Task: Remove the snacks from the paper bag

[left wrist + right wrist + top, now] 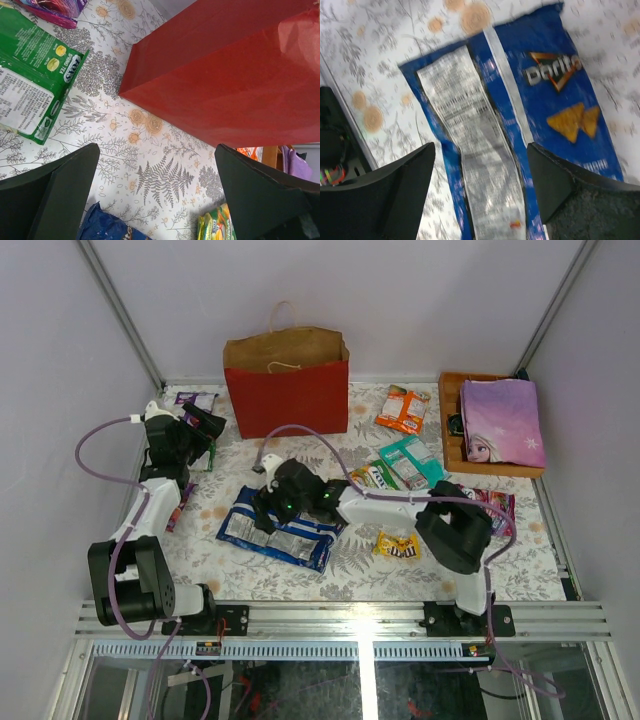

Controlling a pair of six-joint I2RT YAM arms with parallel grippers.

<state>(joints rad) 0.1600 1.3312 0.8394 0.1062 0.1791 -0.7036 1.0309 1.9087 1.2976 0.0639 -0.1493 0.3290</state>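
- the paper bag (287, 380) is the big one. It stands upright just ahead of the left gripper (157, 150), whose jaws are spread wide with nothing between them. Can't see down into it, so no idea whether a snack is left inside. My worry: it looks tall and light, so a nudge on the red wall instead of a clean drop over the rim could tip it or slide it away. The cord handles (285, 315) could also catch a finger.
- the long blue bag (520, 125) lies flat on the table (350, 580) right beneath the right gripper (480, 150). Its jaws are apart and pinch nothing. If it closes here, I'd guess the fingers skid on the glossy film or drag the bag around.
- the green packet (35, 85) sits off to the left gripper's left. A sideways swing could sweep it.
- the teal packet (412, 462) and yellow-green packet (372, 477) lie just behind the right gripper, beside its arm. The forearm could shove them.
- the small yellow packet (396, 545) is closer to me by that arm's elbow, easy to knock toward the near edge.
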